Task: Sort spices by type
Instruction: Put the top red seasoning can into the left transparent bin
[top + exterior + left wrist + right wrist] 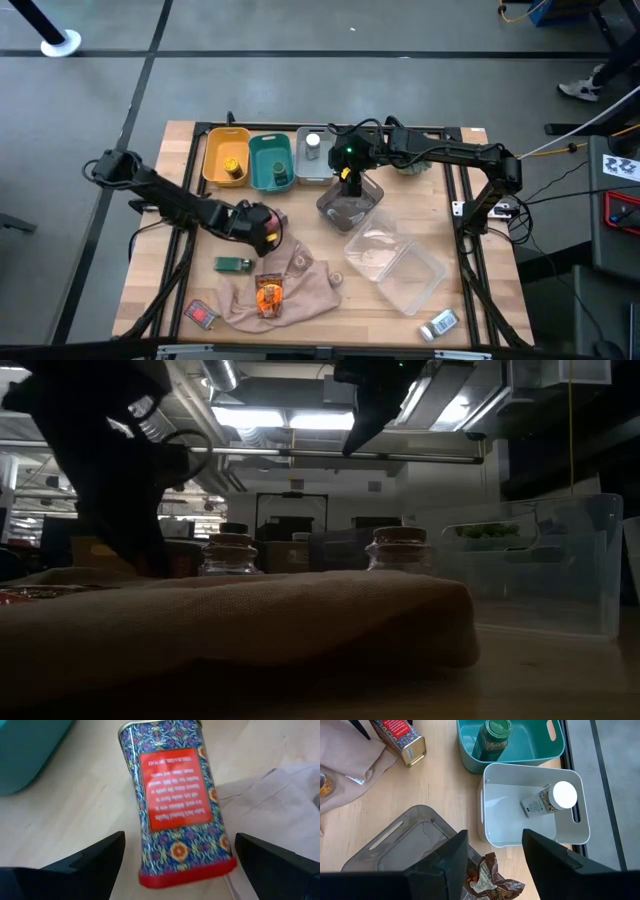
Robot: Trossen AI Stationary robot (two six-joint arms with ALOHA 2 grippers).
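A blue flower-patterned tin with a red label (175, 805) lies flat on the wood next to the beige cloth (300, 285). My left gripper (262, 228) (180, 840) is open, one finger on each side of the tin, apart from it. My right gripper (350, 180) (494, 834) is open above the smoky clear bin (415, 832). A crinkled brown packet (492, 880) shows below, between its fingers. An orange sachet (269, 295) lies on the cloth. A green box (233, 264), a red packet (202, 313) and a silver-capped jar (440, 324) lie on the table.
Along the far edge stand a yellow bin (212, 150) with a yellow jar, a teal bin (540, 750) with a green jar (492, 735), and a white bin (495, 775) with a white-capped jar (547, 800). A large clear container (395, 262) sits right of the cloth.
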